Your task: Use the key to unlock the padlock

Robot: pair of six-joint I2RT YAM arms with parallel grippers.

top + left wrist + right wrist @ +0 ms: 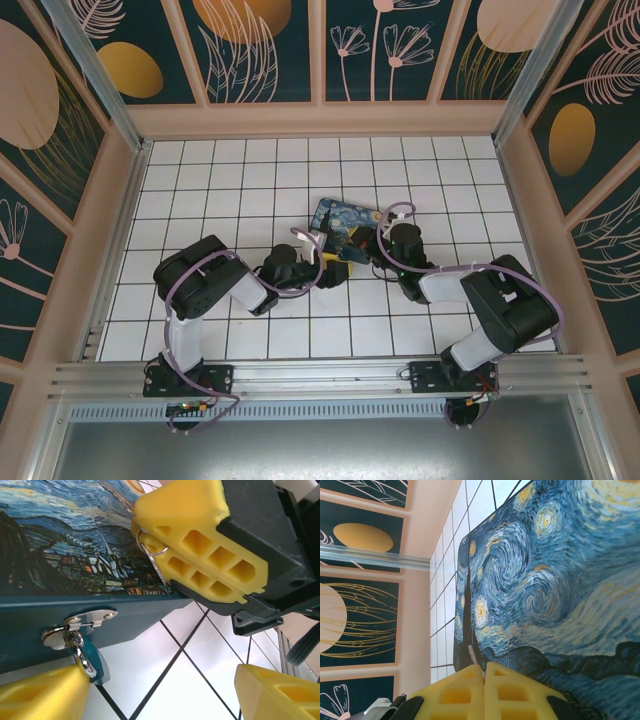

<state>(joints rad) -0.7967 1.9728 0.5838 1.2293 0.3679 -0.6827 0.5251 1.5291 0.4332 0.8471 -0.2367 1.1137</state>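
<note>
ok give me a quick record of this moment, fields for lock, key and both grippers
padlock: hangs from the hasp on the front of the tin box
key: pinched in the right gripper, tip sticking out, apart from the padlock
left gripper: open, one finger right beside the padlock
right gripper: shut on the key
progress: key not yet in the padlock

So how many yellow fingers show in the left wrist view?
4. Two at the top, shut on the key, are the right hand's; the left hand's own sit bottom left, by the padlock, and bottom right.
</note>
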